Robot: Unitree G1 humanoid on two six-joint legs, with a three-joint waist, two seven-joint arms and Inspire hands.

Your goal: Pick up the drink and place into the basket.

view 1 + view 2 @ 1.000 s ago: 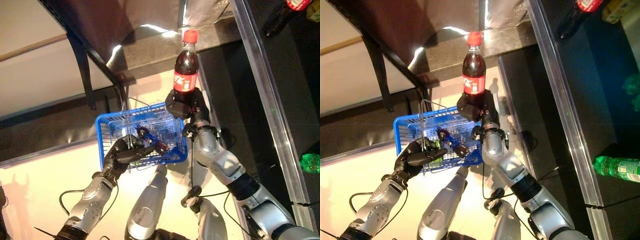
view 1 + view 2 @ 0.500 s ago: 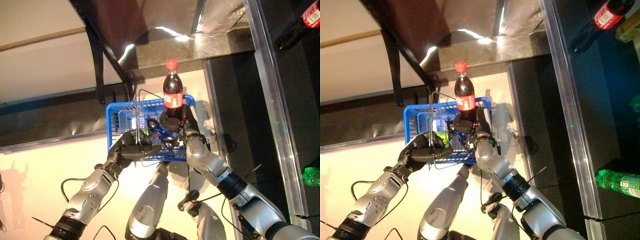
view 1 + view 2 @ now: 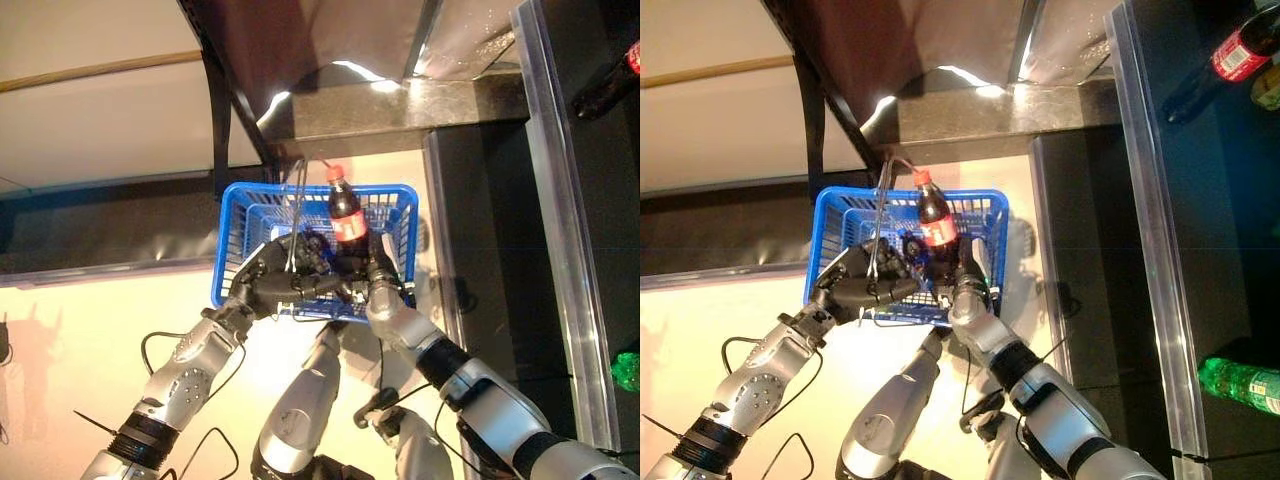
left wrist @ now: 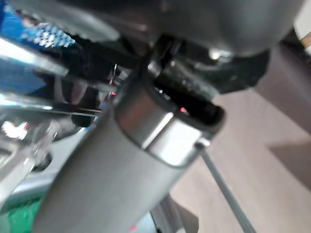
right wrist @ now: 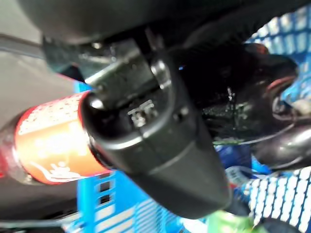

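Observation:
The drink is a dark cola bottle [image 3: 345, 213] with a red cap and red label. My right hand [image 3: 372, 270] is shut on its lower part and holds it upright inside the blue basket [image 3: 231, 255]. The bottle also shows in the right eye view [image 3: 933, 213] and, with its red label, in the right wrist view [image 5: 48, 141]. My left hand [image 3: 268, 280] is shut on the basket's thin wire handles [image 3: 296, 215] and holds the basket raised in front. Some small items lie in the basket.
A dark counter edge [image 3: 400, 100] runs behind the basket. A metal rail [image 3: 560, 220] borders a dark shelf at the right, with a cola bottle [image 3: 1230, 60] at its far end and a green bottle [image 3: 1240, 380] nearer.
My right hand has lowered the cola bottle from above the basket's right rim down into the basket. The basket has been raised toward the middle. The camera has shifted.

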